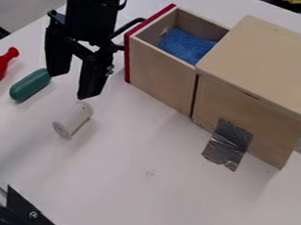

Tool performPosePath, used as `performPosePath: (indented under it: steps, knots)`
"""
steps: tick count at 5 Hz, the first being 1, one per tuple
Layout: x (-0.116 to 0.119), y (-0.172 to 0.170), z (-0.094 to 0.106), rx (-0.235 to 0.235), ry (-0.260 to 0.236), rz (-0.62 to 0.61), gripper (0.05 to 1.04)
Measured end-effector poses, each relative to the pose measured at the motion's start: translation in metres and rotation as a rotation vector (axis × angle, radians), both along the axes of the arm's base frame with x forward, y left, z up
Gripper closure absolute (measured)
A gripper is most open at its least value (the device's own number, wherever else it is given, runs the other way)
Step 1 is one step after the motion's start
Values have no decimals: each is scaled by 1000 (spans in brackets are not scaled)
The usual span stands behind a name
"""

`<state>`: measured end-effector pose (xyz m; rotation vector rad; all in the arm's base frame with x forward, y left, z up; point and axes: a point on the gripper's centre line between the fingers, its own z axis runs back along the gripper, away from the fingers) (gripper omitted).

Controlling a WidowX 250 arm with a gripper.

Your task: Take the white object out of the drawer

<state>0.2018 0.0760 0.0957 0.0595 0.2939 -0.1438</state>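
White spool (73, 120) lies on tbl (139, 202), left of open drawer (159, 78) (blue padding (184, 44) inside, btw); blk gripper (72, 85) hangs nr spool, jaws apart.

My black claw (73, 85) hangs at the upper left over a white tabletop (139, 202), its two fingers apart. Near their tips, a white spool-shaped object (71, 121) lies on its side. Behind my claw is a rounded green object (29, 85); a red-and-orange bottle (1, 63) sits at the left edge. To the right, a wooden box (251, 117) has its red-edged drawer (159, 76) open, with blue cloth (184, 44) inside.
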Motion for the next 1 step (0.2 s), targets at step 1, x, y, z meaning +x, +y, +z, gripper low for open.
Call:
performPosePath:
  steps: [1]
  knots:
    - [0, 0, 0, 0, 3, -10, 83]
